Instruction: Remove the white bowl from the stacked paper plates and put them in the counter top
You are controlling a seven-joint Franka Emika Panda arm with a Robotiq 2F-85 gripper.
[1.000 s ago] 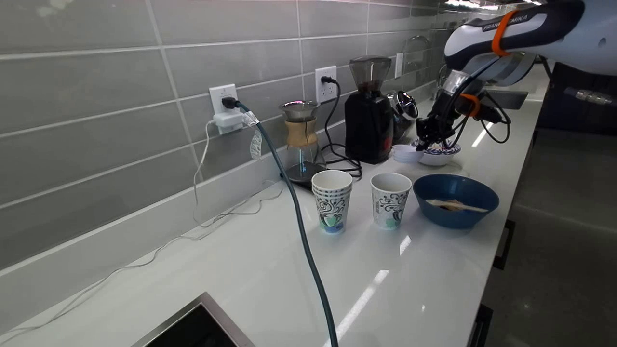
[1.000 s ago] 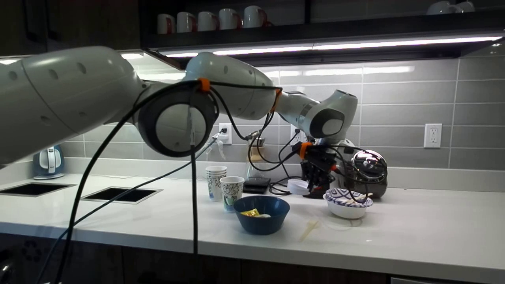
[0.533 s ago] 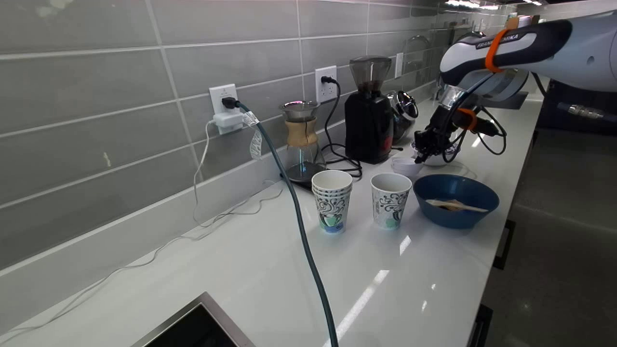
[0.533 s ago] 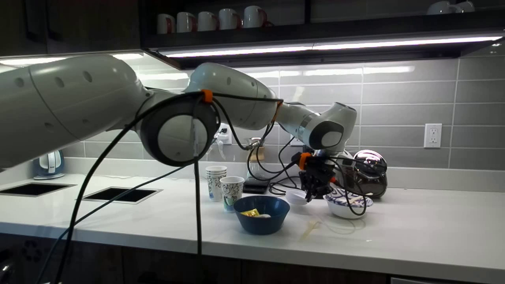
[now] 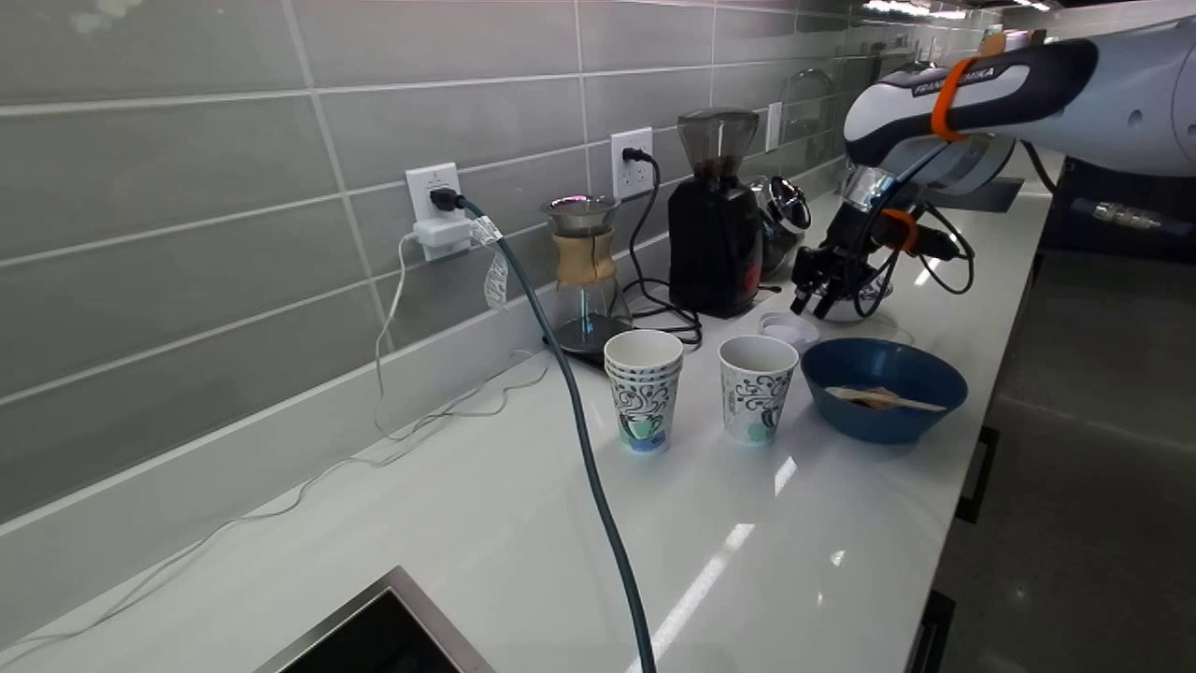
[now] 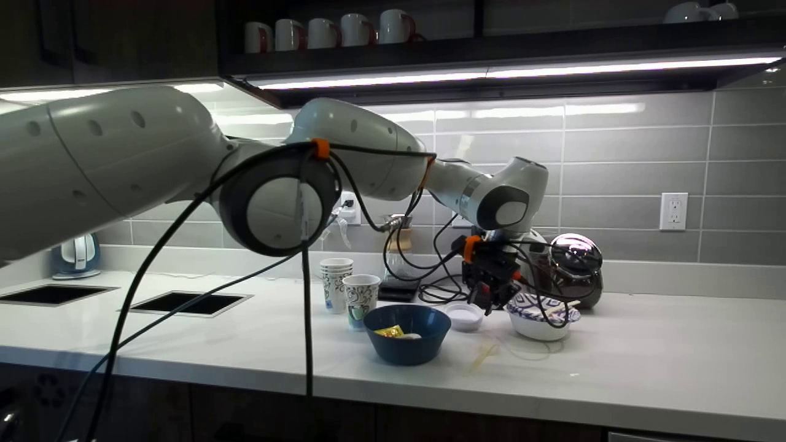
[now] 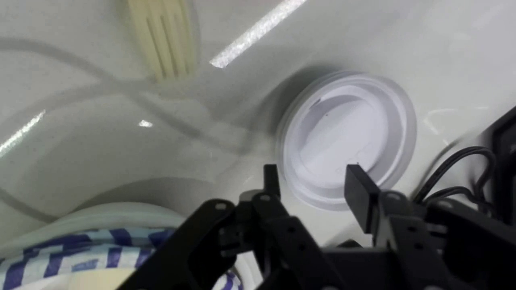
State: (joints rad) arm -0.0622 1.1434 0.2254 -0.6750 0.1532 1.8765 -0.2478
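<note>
The small white bowl [image 6: 465, 317] rests upright on the glossy white counter top [image 6: 651, 368], between the dark blue bowl and the stacked paper plates. It also shows in an exterior view [image 5: 790, 330] and in the wrist view [image 7: 342, 137]. My gripper [image 7: 312, 173] is open and empty; its fingers are spread, and one overlaps the bowl's near rim in the wrist view. In both exterior views the gripper [image 5: 809, 309] is above and beside the bowl, apart from it. The blue-patterned paper plates [image 6: 533, 305] sit in a larger white bowl [image 6: 540, 329] beside the gripper.
A dark blue bowl [image 5: 883, 411] with packets and patterned paper cups [image 5: 645, 402] stand nearby. A pale fork [image 7: 165, 40] lies on the counter top. A black grinder [image 5: 715, 243], a glass coffee maker [image 5: 586, 271] and black cords [image 7: 463, 161] are near the wall.
The white bowl was tilted in my shut gripper above the counter top. It has come down onto the counter top and lies flat. My gripper has opened and is apart from it.
</note>
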